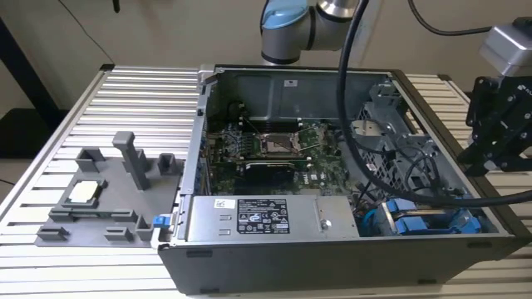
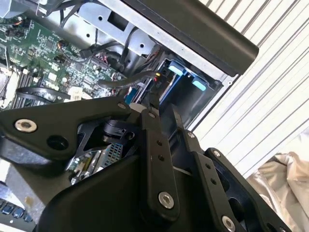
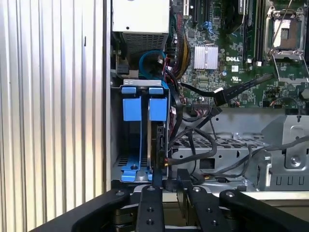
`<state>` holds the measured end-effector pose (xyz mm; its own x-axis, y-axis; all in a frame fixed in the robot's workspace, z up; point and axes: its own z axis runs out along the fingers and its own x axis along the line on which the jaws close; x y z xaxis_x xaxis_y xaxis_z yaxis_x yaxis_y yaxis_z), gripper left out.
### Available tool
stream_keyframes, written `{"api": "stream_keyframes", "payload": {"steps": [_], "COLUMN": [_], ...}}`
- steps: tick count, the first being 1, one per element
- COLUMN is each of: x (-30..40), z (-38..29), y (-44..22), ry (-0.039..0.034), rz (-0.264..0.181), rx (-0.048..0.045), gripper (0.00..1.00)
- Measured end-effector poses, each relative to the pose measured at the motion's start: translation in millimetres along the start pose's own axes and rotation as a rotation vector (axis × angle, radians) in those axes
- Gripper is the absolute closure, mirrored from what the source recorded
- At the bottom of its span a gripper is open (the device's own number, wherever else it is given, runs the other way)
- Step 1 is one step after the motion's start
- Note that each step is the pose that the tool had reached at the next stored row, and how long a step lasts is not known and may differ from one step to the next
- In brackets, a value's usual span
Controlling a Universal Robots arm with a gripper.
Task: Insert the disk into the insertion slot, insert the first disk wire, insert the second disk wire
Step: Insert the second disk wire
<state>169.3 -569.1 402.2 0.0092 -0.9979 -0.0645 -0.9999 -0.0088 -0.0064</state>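
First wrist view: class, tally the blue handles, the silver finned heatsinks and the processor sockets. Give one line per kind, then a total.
Blue handles: 2
Silver finned heatsinks: 1
Processor sockets: 1
Total: 4

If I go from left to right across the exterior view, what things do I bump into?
Grey holder tray → labelled power-supply box → blue-railed insertion slot → gripper.
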Motion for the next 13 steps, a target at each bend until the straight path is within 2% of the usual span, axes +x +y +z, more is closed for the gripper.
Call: {"api": "stream_keyframes", "payload": {"steps": [11,13], "x": [-35.3,-39.7], "z": [2.3,2.7], "y": [1.0,1.3], "ry": [0.0000,-0.0002], "rz": [0.000,0.000], "rx": [0.0000,0.0000], "gripper": [0.73,0.73]}}
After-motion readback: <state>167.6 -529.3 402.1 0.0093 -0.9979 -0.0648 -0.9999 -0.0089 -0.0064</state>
